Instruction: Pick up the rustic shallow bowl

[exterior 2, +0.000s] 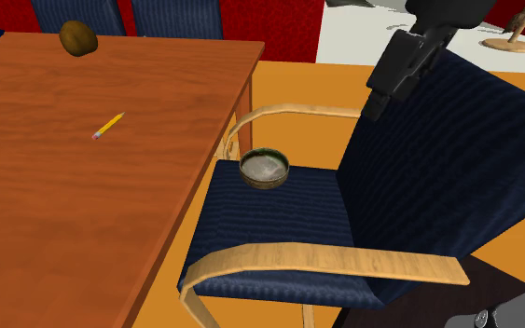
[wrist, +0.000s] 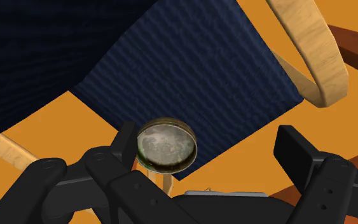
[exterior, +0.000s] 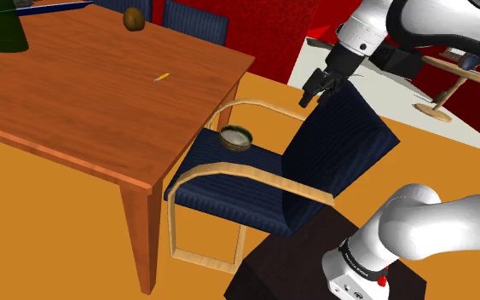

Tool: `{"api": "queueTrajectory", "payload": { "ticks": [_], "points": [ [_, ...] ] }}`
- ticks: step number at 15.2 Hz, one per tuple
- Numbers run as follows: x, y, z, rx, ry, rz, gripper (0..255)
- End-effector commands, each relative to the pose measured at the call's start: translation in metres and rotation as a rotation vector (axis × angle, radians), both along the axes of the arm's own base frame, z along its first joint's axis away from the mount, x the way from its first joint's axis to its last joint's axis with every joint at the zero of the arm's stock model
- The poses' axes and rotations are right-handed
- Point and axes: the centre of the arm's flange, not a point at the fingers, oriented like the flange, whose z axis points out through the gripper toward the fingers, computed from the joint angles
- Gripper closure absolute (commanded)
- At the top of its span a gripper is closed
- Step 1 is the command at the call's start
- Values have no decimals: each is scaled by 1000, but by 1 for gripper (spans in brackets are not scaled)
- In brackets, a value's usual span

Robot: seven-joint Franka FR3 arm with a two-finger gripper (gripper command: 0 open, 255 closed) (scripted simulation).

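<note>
Hand (exterior: 315,92) spread near chair back (exterior: 344,136), bowl (exterior 2: 264,169) on seat (exterior 2: 288,219), table (exterior: 76,102) beside

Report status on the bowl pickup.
Claw open, up by the chair back, holding nothing. Bowl upright on the blue chair seat, untouched. Wooden armrest curves close beside it.

From the gripper (exterior: 313,88), jaws standing well apart, the way down to the bowl (exterior: 235,137) on the blue seat (exterior 2: 279,214) is open air. The chair's backrest (exterior: 342,136) rises just beside the gripper. A wooden armrest (exterior: 248,105) curves close by the bowl, and the table (exterior: 76,102) edge stands just beyond it.
</note>
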Motion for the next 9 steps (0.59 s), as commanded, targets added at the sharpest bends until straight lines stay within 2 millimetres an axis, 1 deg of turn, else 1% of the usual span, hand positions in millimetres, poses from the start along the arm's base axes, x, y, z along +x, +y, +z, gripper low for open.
{"api": "queueTrajectory", "payload": {
  "ticks": [1,9],
  "points": [
    [0,0,0,0,0,0,0],
    [67,-33,-75,-2,4,-13,0]
  ]
}}
